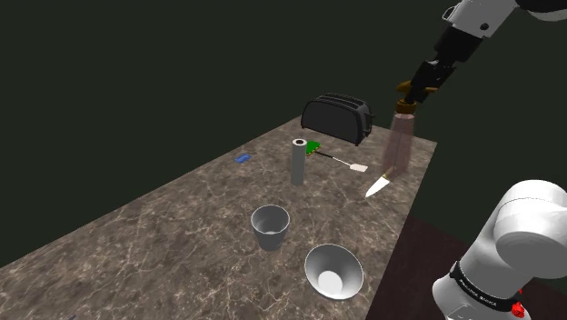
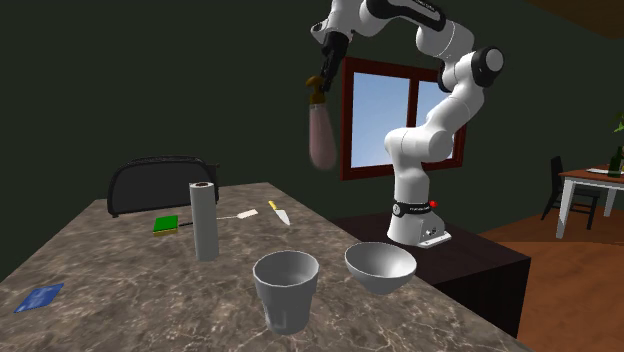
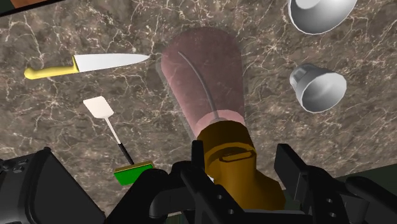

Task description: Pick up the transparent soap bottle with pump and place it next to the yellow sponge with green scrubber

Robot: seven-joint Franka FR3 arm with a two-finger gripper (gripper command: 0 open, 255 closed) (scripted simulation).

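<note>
Pincer (image 3: 238,168): closed on the brown pump top of the bottle (image 3: 203,79), one finger on each side.
Bottle: up in the air, well above the desk (image 1: 164,236), hanging from the pincer.
Long axis: almost upright, pump on top, pinkish see-through body pointing down, tipped a little.
Under the bottle: bare desk by the tip of the knife (image 3: 89,63), near the desk edge on the stand's side.
Sponge (image 3: 133,172): green, flat on the desk, near the toaster (image 1: 338,118) at the desk's far end, right at the handle end of the spatula (image 3: 105,118).
Way from bottle to sponge: away from the stand-side edge and over the spatula, toward the shoulder view's left, and a long way down.
Next move, likely: slide across first, then go down, keeping the bottle upright.
Watch out for: the grey roll (image 1: 298,162) standing near the sponge, and the spatula lying beside it.
Best spot, maybe: bare desk just beside the sponge, away from the roll.
</note>
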